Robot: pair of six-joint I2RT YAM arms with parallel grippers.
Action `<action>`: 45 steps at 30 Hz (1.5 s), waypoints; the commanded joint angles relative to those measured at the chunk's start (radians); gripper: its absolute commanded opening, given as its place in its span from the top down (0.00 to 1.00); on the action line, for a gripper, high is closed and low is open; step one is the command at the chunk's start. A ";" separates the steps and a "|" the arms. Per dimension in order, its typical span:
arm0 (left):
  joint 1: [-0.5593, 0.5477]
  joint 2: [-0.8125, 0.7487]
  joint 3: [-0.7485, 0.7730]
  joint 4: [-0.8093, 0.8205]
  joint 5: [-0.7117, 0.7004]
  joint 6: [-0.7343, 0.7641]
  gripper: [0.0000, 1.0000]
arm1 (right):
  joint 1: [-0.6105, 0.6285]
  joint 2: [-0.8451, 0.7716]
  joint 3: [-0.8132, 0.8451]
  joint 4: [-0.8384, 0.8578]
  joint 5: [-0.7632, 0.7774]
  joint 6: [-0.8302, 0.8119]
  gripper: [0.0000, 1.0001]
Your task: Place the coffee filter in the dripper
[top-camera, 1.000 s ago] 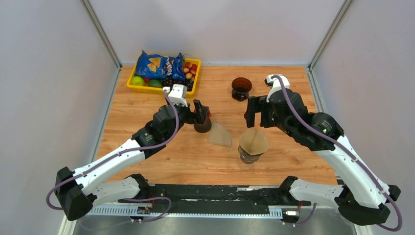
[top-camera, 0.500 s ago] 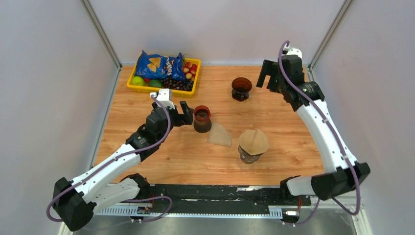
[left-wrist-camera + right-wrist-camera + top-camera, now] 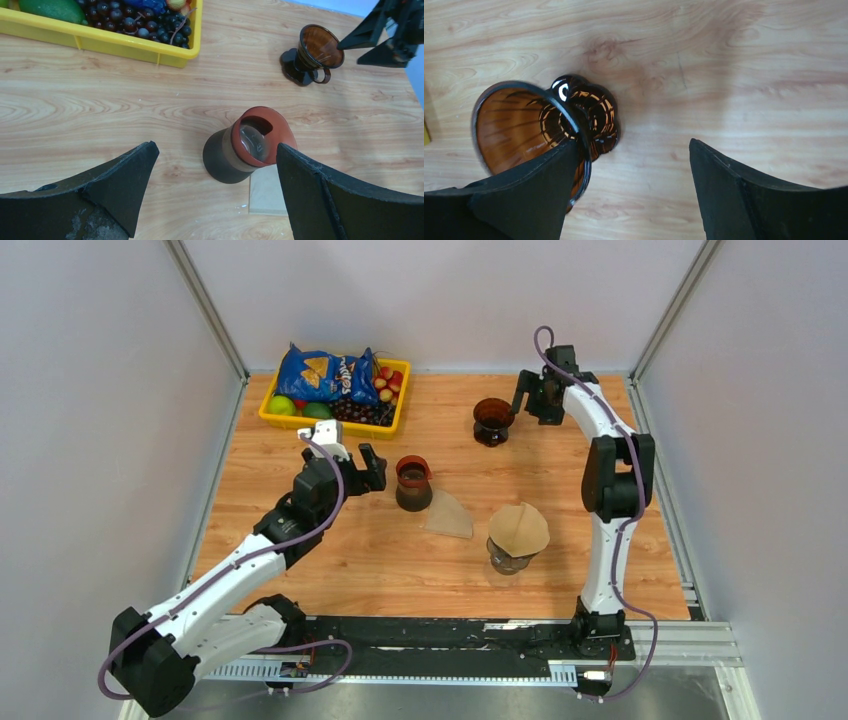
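Observation:
A brown paper coffee filter (image 3: 519,527) sits opened as a cone in the top of a clear glass vessel (image 3: 507,559) at centre right. A second, flat filter (image 3: 450,515) lies on the table beside a dark cup with a red rim (image 3: 412,483); both also show in the left wrist view, the filter (image 3: 267,192) and the cup (image 3: 245,147). An amber dripper (image 3: 493,420) stands at the back. My left gripper (image 3: 368,468) is open and empty, just left of the cup (image 3: 216,148). My right gripper (image 3: 530,395) is open and empty, just right of the amber dripper (image 3: 524,127).
A yellow tray (image 3: 290,422) with a blue snack bag (image 3: 325,373) and fruit stands at the back left. Grey walls close in both sides and the back. The right arm stretches along the right side of the table.
My right arm has swung from above the filter in the glass vessel to the back, beside the amber dripper. My left gripper has drawn back left from the cup.

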 commanded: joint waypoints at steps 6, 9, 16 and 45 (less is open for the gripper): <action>0.011 -0.002 -0.008 0.002 0.021 -0.007 0.00 | 0.004 0.131 0.121 0.047 -0.094 0.023 0.20; 0.013 0.000 -0.009 -0.002 0.017 -0.008 0.00 | 0.004 0.126 0.098 0.048 -0.072 0.023 0.21; 0.012 -0.001 -0.010 -0.002 0.011 -0.007 0.00 | 0.005 0.127 0.095 0.056 -0.100 0.030 0.32; 0.012 -0.086 0.001 -0.070 0.033 -0.053 0.00 | 0.106 -0.196 -0.025 0.060 -0.245 0.136 1.00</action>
